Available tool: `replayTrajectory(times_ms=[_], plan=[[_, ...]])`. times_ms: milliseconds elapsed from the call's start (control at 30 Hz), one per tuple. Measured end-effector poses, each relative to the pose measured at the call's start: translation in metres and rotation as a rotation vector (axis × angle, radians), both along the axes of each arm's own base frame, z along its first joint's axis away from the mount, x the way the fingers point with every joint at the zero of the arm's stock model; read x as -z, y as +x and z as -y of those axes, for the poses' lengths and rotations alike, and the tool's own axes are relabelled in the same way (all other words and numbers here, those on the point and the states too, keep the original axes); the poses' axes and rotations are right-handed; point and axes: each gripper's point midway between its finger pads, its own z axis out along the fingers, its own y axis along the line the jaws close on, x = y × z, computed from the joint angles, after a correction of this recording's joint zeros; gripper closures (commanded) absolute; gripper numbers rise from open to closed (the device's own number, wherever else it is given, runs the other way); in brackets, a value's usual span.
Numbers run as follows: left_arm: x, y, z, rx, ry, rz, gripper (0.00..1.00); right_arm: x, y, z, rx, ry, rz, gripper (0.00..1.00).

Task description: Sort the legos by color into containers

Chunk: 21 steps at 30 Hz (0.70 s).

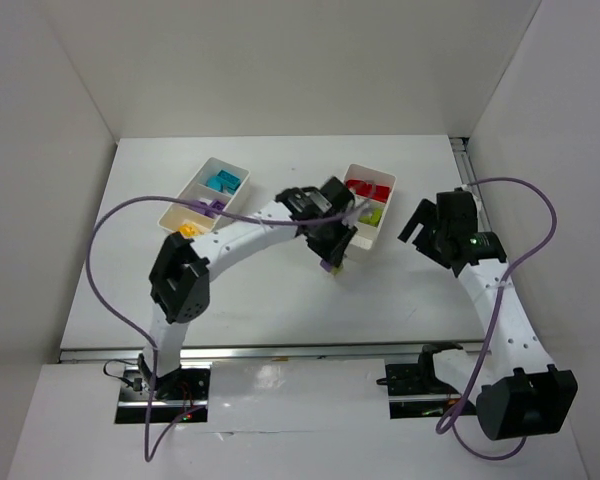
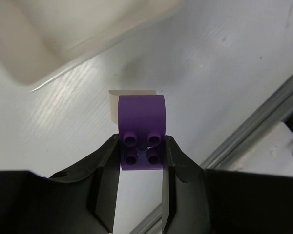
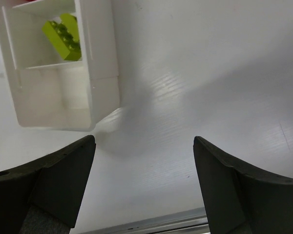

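My left gripper (image 2: 141, 152) is shut on a purple brick (image 2: 141, 129), studs facing the camera. In the top view it (image 1: 331, 262) hangs low over the table just in front of the right tray (image 1: 384, 183). The left tray (image 1: 202, 178) holds cyan bricks (image 1: 222, 181), a purple brick (image 1: 213, 207) and a yellow one (image 1: 188, 230). The right tray holds red bricks (image 1: 365, 189) and a lime green brick (image 1: 372, 214), which also shows in the right wrist view (image 3: 63, 36). My right gripper (image 3: 144, 146) is open and empty beside that tray (image 3: 100, 73).
A corner of the right tray (image 2: 44, 44) is just beyond the held brick. A metal rail (image 2: 254, 126) runs along the table's near edge. White walls enclose the table on three sides. My right arm (image 1: 450, 235) stands right of the right tray.
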Motion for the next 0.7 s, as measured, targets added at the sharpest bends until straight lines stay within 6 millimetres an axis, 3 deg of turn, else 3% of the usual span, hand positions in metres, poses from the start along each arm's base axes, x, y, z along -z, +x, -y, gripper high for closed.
replayTrajectory(times_ms=[167, 300, 367, 433, 533, 633, 700], plan=[[-0.074, 0.042, -0.059, -0.129, -0.259, -0.074, 1.0, -0.012, 0.016, -0.03, -0.185, 0.077, 0.038, 0.12], [-0.144, 0.079, -0.131, -0.258, -0.554, -0.071, 1.0, -0.044, 0.039, -0.065, -0.395, 0.164, 0.127, 0.13], [-0.167, 0.084, -0.151, -0.291, -0.658, -0.084, 1.0, -0.065, 0.05, -0.083, -0.5, 0.174, 0.181, 0.13], [-0.177, 0.08, -0.151, -0.281, -0.72, -0.129, 1.0, -0.084, 0.057, -0.111, -0.621, 0.149, 0.222, 0.15], [-0.174, 0.071, -0.138, -0.249, -0.748, -0.229, 1.0, -0.104, 0.056, -0.169, -0.821, 0.094, 0.269, 0.15], [-0.161, 0.069, -0.131, -0.244, -0.732, -0.314, 1.0, -0.109, 0.047, -0.223, -0.985, 0.019, 0.283, 0.15], [-0.148, 0.067, -0.131, -0.267, -0.707, -0.37, 1.0, -0.102, 0.041, -0.249, -1.056, -0.036, 0.277, 0.15]])
